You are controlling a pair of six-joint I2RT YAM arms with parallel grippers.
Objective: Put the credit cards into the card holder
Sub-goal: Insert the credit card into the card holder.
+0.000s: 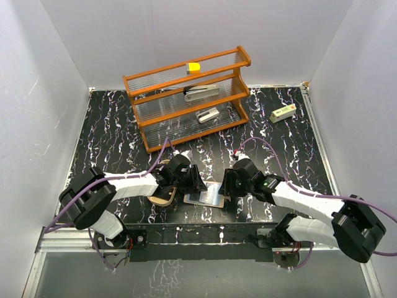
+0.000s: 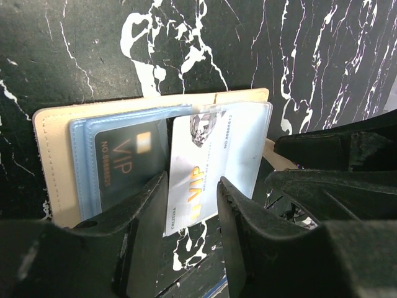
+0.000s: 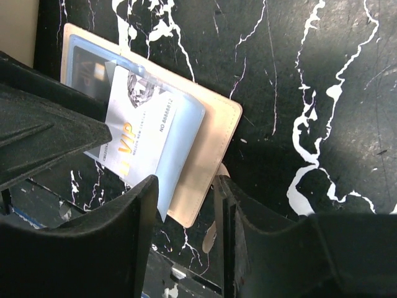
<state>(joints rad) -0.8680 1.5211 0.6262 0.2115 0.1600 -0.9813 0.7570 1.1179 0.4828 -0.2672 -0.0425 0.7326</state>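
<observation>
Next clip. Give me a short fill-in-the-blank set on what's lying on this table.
1. The dark card and the white card both read ____.
2. In the left wrist view, the white card lies to the dark card's ____.
3. The rack holds a ____ block on its top shelf.
Missing words: VIP; right; yellow.

Both arms reached low and inward from their bases, forearms stretched toward the middle between them. The left arm (image 1: 133, 184) folded back at an elbow far out on the left, the right arm (image 1: 304, 202) at an elbow far out on the right. The left gripper (image 1: 197, 181) and right gripper (image 1: 227, 185) faced each other, near but not touching. Each had its jaws parted by a narrow gap, fingertips angled downward
</observation>
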